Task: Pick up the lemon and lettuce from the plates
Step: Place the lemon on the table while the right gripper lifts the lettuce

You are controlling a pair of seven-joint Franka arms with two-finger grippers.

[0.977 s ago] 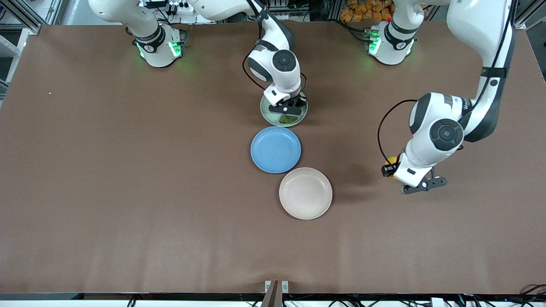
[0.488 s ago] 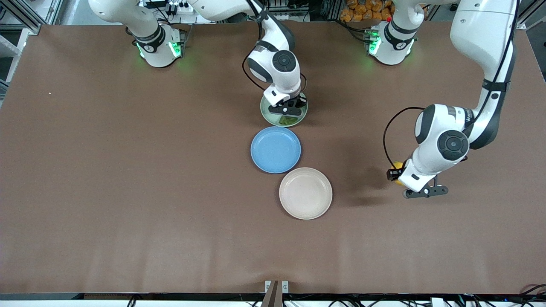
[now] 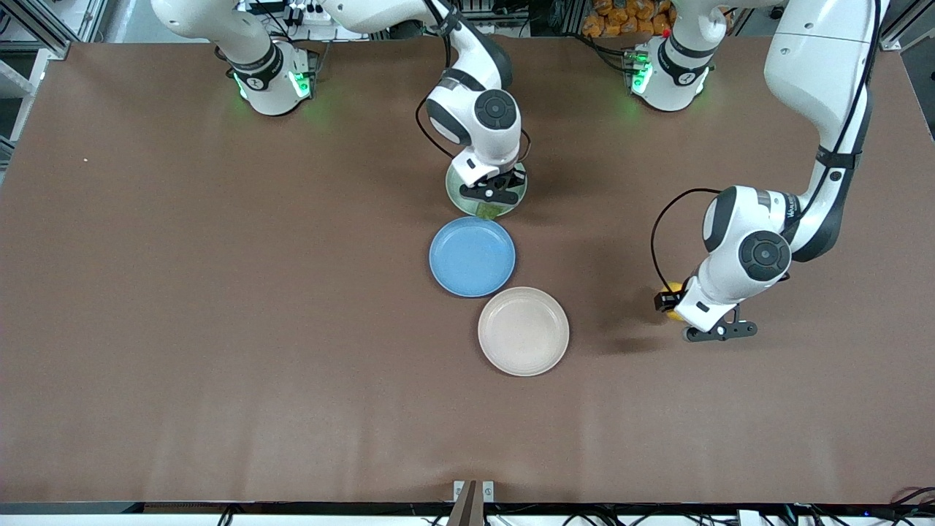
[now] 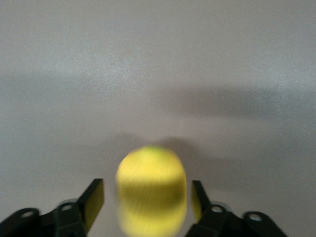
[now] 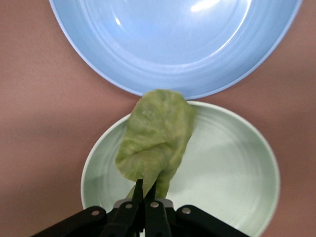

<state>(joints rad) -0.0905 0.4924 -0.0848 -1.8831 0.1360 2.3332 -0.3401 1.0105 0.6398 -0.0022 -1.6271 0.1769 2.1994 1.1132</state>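
Since the earlier frames the left gripper (image 4: 148,205) had parted its fingers (image 4: 94,200); they now stood clear of the lemon (image 4: 151,190) on either side, the fruit lying between them, released, over bare table toward the left arm's end. In the front view the lemon (image 3: 673,291) showed only as a yellow edge beside the left wrist, well apart from the beige plate (image 3: 523,331). The right gripper (image 5: 144,195) had lifted and shifted slightly over the mint green plate (image 5: 232,168), its fingers clenched on the stem end of the lettuce (image 5: 155,140), which hung above that plate with its tip overlapping the rim of the blue plate (image 5: 173,39). Counted: three plates in a slanting row, mint green (image 3: 455,199) farthest from the front camera, blue (image 3: 472,256) in the middle, beige nearest; one lemon; one lettuce leaf (image 3: 491,208); two grippers.
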